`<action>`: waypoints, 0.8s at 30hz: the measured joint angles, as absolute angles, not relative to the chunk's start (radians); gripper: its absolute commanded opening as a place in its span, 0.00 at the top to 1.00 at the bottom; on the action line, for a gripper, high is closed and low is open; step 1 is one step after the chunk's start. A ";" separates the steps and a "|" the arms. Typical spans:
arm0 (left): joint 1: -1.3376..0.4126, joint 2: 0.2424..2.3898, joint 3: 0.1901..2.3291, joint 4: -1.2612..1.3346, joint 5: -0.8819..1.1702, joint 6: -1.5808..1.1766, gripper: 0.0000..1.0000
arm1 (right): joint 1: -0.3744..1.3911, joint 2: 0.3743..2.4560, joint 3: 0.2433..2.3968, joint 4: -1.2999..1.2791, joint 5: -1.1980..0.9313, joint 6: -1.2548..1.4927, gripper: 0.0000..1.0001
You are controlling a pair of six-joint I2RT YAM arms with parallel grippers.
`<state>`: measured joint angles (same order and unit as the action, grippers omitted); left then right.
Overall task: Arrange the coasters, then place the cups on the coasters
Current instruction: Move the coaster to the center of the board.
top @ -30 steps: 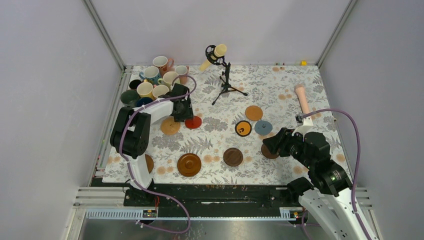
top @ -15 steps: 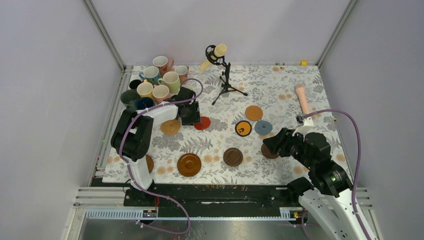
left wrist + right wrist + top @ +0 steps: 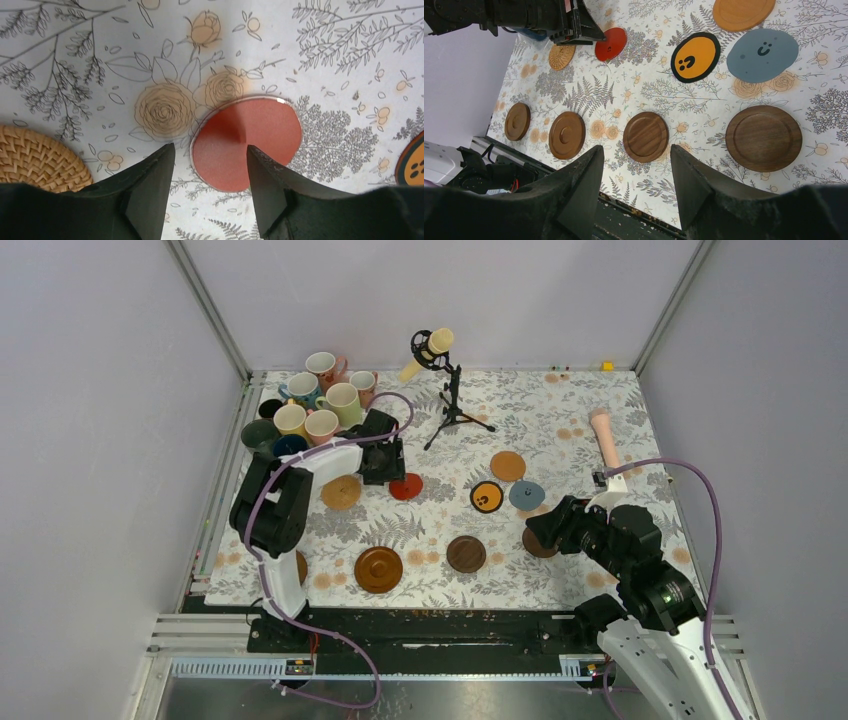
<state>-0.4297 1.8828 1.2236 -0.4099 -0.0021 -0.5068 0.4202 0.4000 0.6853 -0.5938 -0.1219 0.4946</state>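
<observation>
The left fingers [image 3: 150,195] stand moderately apart with nothing between them, low over the red coaster [image 3: 235,135]. It lies flat on the table [image 3: 325,60] and shows in the gap; whether the tips touch it cannot be told. To the left of it lies a woven coaster [image 3: 35,155], apart from it, and at the right edge of that view is a sliver of the black-rimmed orange coaster [image 3: 412,167]. The right fingers [image 3: 579,195] are likewise parted and hold nothing, hanging above the near right part of the table. A brown coaster [image 3: 645,136] shows between them, a larger dark coaster [image 3: 764,137] lies just to its right, and two more brown discs [image 3: 567,135] lie to the left near the table's front edge. Beyond these, the orange coaster and a grey-blue coaster [image 3: 762,55] sit side by side, with a tan coaster [image 3: 744,12] behind them. From above, the red and woven coasters lie left of centre under the left arm's wrist. The rest are spread across the middle and the near side, the tan and grey-blue ones touching at their edges. The cups [image 3: 322,405] are all huddled in the far left corner, upright and close together, just beyond the left arm; none stands on a coaster. A microphone [image 3: 432,345] on its stand is at the far middle, and a pink handle [image 3: 603,435] lies at the right.
</observation>
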 measured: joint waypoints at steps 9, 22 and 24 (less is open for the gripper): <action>-0.429 1.913 1.254 -0.405 0.007 -0.481 0.45 | 0.420 0.397 0.685 -0.594 -0.121 0.494 0.41; -0.455 1.917 1.229 -0.314 0.104 -0.479 0.48 | 0.420 0.393 0.685 -0.594 -0.121 0.495 0.41; -0.467 1.914 1.220 -0.295 0.113 -0.481 0.48 | 0.420 0.393 0.685 -0.594 -0.122 0.495 0.40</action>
